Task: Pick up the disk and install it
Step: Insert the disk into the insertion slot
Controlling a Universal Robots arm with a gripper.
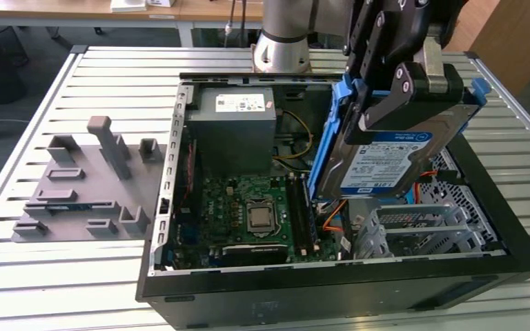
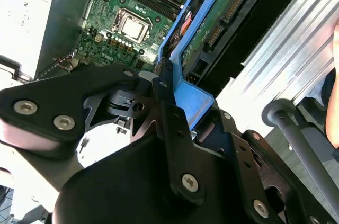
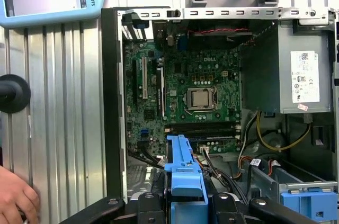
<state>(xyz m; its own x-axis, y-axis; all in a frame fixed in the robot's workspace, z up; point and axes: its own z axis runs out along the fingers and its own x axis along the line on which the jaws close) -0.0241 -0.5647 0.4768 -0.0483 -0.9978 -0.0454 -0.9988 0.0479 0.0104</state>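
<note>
- Claw (image 1: 419, 93) is clamped on the upper end of the disk (image 1: 389, 162). The disk hangs tilted, label outward, over the drive corner of the open case (image 1: 339, 279). Held by one end only, so it may pivot or slip.
- Directly below: metal drive cage (image 1: 430, 231) and orange cables (image 1: 331, 210). Lowered at this tilt, the disk's edge could catch the cage rim or pinch a cable.
- Further in: motherboard (image 1: 256, 207). A dropped disk could strike it.
- A person's hand (image 3: 16, 197) lies over the tabletop (image 3: 63, 102) beside the case. Collision hazard.

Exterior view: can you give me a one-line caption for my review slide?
Gripper shut on the blue-framed disk, holding it tilted over the open computer case on a slatted metal table.
</note>
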